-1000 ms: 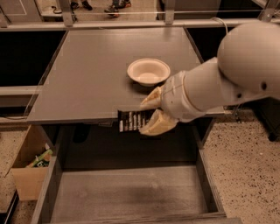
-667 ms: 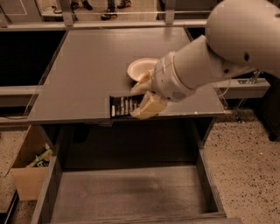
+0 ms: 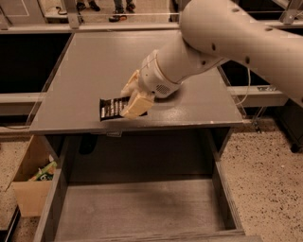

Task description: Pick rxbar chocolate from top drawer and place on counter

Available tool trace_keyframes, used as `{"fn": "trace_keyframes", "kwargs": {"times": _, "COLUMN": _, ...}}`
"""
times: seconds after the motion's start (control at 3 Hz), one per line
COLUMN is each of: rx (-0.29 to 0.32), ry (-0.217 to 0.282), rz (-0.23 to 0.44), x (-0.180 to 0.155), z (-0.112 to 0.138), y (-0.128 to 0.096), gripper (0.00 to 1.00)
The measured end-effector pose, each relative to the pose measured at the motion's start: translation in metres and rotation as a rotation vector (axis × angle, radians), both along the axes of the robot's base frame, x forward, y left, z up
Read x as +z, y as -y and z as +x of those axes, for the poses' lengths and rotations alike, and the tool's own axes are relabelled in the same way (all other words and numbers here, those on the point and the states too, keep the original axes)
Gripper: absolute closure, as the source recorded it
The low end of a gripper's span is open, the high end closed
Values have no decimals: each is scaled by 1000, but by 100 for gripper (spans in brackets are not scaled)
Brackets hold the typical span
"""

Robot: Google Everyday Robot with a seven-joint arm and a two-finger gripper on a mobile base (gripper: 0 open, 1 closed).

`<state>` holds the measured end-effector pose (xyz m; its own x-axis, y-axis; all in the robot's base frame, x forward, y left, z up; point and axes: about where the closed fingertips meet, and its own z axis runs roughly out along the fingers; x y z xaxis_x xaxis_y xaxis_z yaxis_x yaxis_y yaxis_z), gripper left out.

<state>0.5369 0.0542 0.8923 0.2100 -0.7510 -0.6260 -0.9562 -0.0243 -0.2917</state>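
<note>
The rxbar chocolate [image 3: 110,108] is a dark wrapper with white lettering, held over the front left part of the counter [image 3: 94,66]. My gripper [image 3: 133,98] is shut on the bar's right end, its cream fingers [image 3: 137,105] above and below it. Whether the bar touches the counter I cannot tell. The top drawer [image 3: 142,208] is pulled open below the counter's front edge, with a bare grey bottom. My arm [image 3: 222,38] reaches in from the upper right and hides the middle right of the counter.
A cardboard box [image 3: 31,182] with green items stands on the floor left of the drawer. Dark shelves flank the counter on both sides. Speckled floor lies to the right. People's feet [image 3: 118,12] show beyond the counter's far edge.
My gripper has carried the bar back from the counter's front edge and leftward over the counter. The arm now covers the white bowl that showed earlier.
</note>
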Motion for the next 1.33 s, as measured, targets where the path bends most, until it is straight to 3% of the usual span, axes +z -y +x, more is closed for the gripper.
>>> {"fn": "trace_keyframes", "kwargs": {"times": 1.0, "rx": 8, "ry": -102, "rz": -13, "x": -56, "z": 31, "y": -37, "gripper": 100}}
{"fn": "trace_keyframes", "kwargs": {"times": 1.33, "rx": 8, "ry": -102, "rz": -13, "x": -56, "z": 31, "y": -37, "gripper": 81}}
